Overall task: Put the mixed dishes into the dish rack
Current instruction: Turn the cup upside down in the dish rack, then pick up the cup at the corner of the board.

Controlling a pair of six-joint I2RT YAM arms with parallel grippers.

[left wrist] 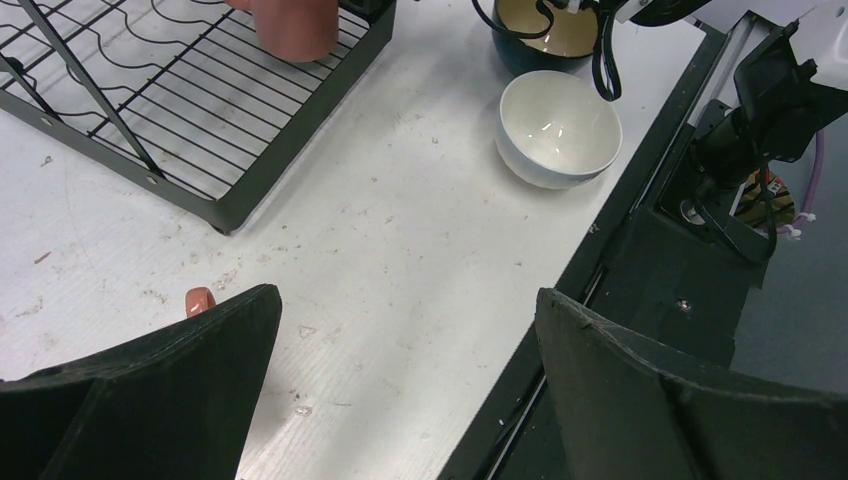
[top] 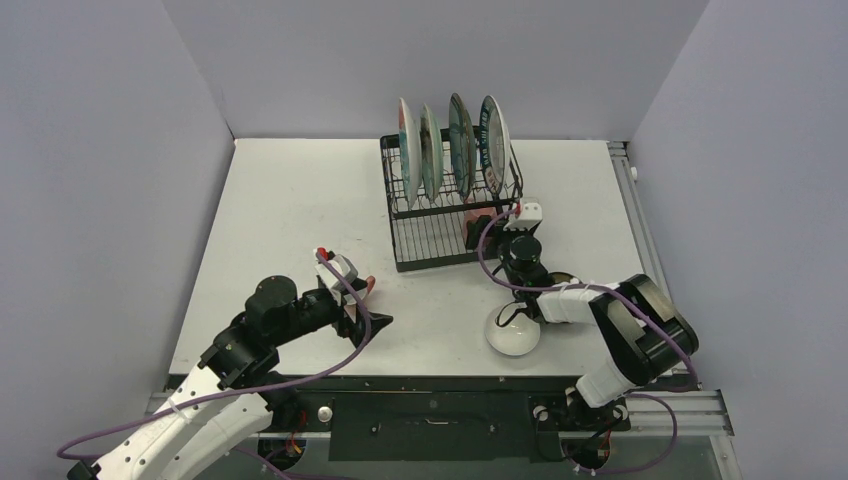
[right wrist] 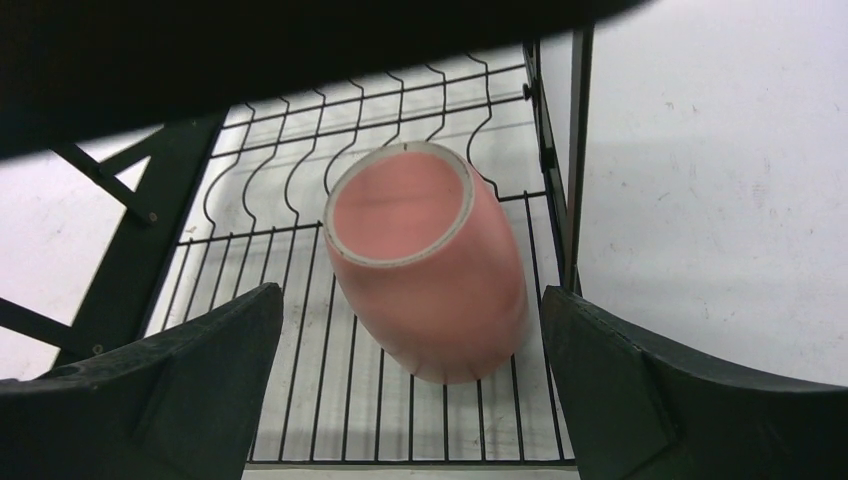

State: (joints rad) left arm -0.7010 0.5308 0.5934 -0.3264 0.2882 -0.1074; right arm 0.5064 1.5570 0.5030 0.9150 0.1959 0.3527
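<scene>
The right gripper [right wrist: 408, 295] is reaching into the lower tray of the dish rack [top: 435, 242], and its fingers [right wrist: 180, 390] are standing wide apart. Between them the pink mug [right wrist: 425, 265] is sitting on the tray wires, close to the right wall of the rack, with its flat base and pale foot ring facing up. A clear gap is showing on each side of the mug, so the fingers are not touching it and are not holding anything. The mug is lying between the fingers, which reach to about its far side.

In the top view four plates [top: 460, 135] are standing upright in the upper slots of the rack.

The left gripper [left wrist: 408, 295] is hanging over the table [left wrist: 400, 230], well apart from the rack, opened fully and with nothing in it. A small pink thing [left wrist: 200, 299] is peeking out just beside its finger; I cannot tell what it is. The white bowl [left wrist: 558, 128] is resting near the front edge of the table, and the dark bowl [left wrist: 535, 30] is sitting just behind it
</scene>
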